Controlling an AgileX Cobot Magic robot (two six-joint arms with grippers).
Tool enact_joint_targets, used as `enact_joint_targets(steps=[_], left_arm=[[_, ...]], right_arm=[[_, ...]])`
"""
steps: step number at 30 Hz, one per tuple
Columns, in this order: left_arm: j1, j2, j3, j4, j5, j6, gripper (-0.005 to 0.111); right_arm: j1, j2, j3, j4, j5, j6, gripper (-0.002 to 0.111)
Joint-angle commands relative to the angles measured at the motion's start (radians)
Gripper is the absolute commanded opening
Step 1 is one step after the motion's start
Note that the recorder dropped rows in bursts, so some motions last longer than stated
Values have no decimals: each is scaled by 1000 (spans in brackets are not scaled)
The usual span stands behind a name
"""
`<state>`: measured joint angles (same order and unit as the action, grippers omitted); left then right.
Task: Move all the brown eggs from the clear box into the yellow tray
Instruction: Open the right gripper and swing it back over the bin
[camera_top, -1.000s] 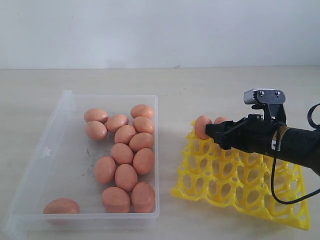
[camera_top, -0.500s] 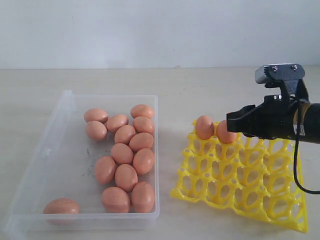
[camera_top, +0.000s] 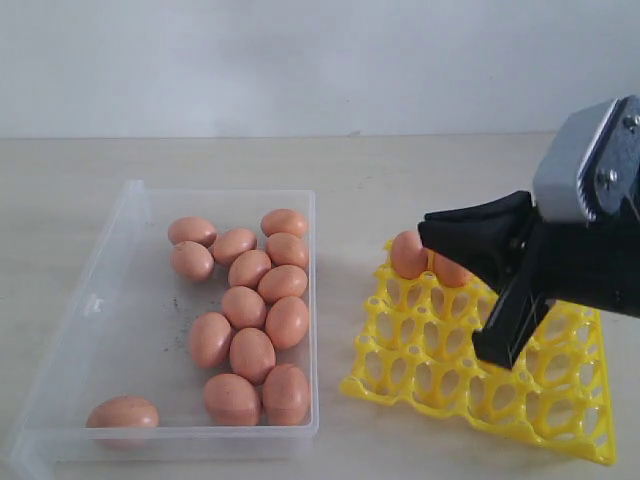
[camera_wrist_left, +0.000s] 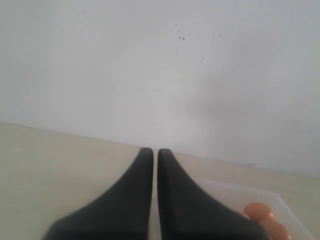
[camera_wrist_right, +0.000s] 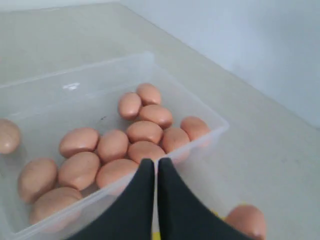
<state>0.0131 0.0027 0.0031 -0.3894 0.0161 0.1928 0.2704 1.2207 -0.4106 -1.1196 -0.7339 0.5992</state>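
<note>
brown eggs (camera_top: 244, 307): second one down, fourteen to go

right gripper (camera_top: 428, 233) is pressed together on nothing. its wrist view shows the two fingers meeting with only a hairline between them and no egg there. half a second ago it hung low at the tray's back row beside the egg it had brought. now it has risen and swung toward the camera, clear of the cups. that reads as a finished drop. the second egg (camera_top: 452, 270), partly hidden behind the fingers, sits in the back row just beside the first egg (camera_top: 407, 254), which fills the back corner cup on the box side. the other cups of the yellow tray (camera_top: 400, 362) that show are bare.

further out, the clear box (camera_top: 110, 290) holds fourteen eggs. thirteen are bunched toward its tray-side wall and a lone egg (camera_top: 122, 411) lies at the near corner. left gripper (camera_wrist_left: 155, 156) is also closed and empty, out of the exterior view. the next move is likely a reach back to the box, with the jaws spreading first.
</note>
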Motion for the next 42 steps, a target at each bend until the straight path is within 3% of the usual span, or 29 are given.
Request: enact_joint_targets(steps=[1, 6, 9, 12, 17, 22, 26, 30, 33, 42], left_arm=[[1, -3, -3, -11, -16, -7, 4], [1, -3, -3, -11, -16, -7, 4], [1, -3, -3, -11, -16, -7, 4], [1, -3, -3, -11, -16, -7, 4], [1, -3, -3, -11, -16, -7, 4], [1, -3, -3, -11, -16, -7, 4], [1, -3, -3, -11, -16, -7, 4], [1, -3, -3, -11, -16, -7, 4], [1, -3, -3, -11, -16, -7, 4], [1, -3, -3, -11, -16, -7, 4]], right_arm=[[160, -113, 29, 99, 170, -163, 0], [361, -177, 29, 544, 373, -607, 0], [449, -179, 27, 867, 368, -925, 0], [532, -179, 27, 1089, 294, -1116, 0], [624, -106, -43, 1135, 279, -978, 0], [737, 48, -198, 945, 435, -786, 1], [801, 190, -345, 962, 573, -742, 14], [810, 327, -554, 1057, 833, -557, 26], [810, 423, -698, 1058, 1035, -568, 25], [794, 636, -1043, 1085, 1228, -557, 25]])
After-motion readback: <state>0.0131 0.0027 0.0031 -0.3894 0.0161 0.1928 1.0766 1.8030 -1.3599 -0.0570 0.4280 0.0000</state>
